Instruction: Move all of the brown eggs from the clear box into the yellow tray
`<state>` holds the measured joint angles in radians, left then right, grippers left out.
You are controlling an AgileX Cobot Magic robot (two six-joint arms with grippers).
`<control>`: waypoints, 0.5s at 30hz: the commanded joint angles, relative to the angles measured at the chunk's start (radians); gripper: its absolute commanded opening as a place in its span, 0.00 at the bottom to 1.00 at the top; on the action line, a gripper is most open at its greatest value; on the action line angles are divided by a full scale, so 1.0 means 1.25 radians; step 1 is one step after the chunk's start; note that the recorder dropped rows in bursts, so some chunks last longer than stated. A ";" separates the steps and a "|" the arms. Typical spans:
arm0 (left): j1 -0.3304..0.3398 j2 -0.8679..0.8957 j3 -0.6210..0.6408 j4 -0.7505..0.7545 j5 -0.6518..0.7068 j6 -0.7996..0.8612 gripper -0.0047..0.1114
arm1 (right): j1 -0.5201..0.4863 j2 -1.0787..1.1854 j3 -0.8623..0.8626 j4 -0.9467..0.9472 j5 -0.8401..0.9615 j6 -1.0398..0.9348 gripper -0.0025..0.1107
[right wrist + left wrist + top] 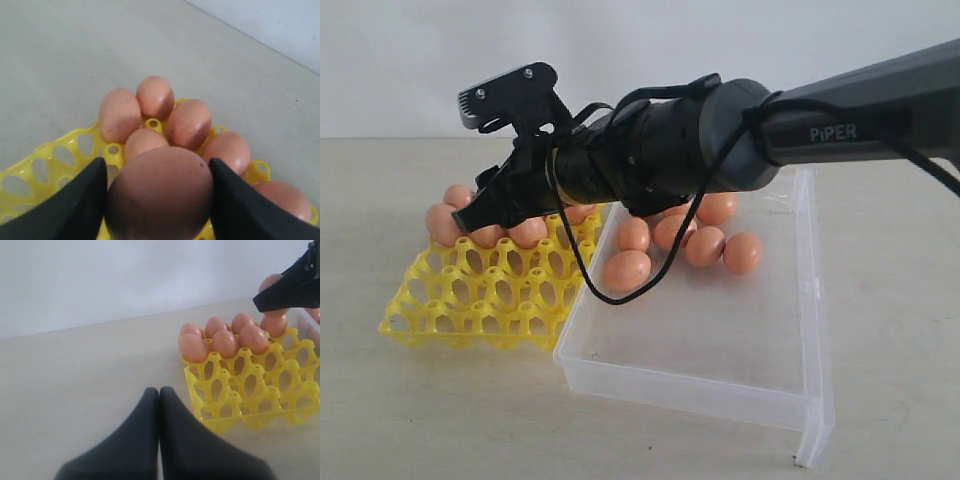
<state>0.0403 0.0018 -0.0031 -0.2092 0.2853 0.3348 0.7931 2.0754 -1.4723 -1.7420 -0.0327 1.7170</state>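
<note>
Nearest the lens, in the right wrist view, is the held egg [160, 197], a brown one. It is clamped in the right gripper [158, 172], whose jaws press on its two opposite sides.

On the left of the exterior view the yellow tray [470, 300] lies on the tabletop [440, 420]. Its far cups carry a group of brown eggs [225, 342], and its near cups are free. The held egg hangs just above this far group.

The left gripper [159, 392] rests a little apart from the tray, its jaws pressed together with nothing between them.

To the right, just beside the tray, stands the clear box [680, 385]. About six loose eggs [705, 245] lie near its far wall, and the arm [740, 140] may hide more.

I judge each egg to be light and stiff but fragile, with a smooth shell that can slip or roll. The best hold is across the widest middle, with gentle pressure only. It should be lowered straight into a cup, not dropped.
</note>
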 commanded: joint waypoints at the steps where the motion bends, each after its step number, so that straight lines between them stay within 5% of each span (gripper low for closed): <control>1: -0.003 -0.001 0.002 -0.002 -0.002 -0.008 0.00 | 0.001 -0.010 -0.002 -0.002 -0.024 -0.088 0.02; 4: -0.003 -0.001 0.002 -0.002 -0.002 -0.008 0.00 | 0.040 -0.044 0.012 -0.002 0.051 -0.189 0.02; 9: -0.003 -0.001 0.002 -0.002 -0.002 -0.008 0.00 | 0.198 -0.140 0.180 -0.002 0.440 -0.430 0.02; 15: -0.003 -0.001 0.002 -0.002 -0.002 -0.008 0.00 | 0.127 -0.201 0.384 -0.002 0.455 -0.111 0.02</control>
<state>0.0403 0.0018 -0.0031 -0.2092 0.2853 0.3348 1.0336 1.8574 -1.0611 -1.7511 0.4805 1.3916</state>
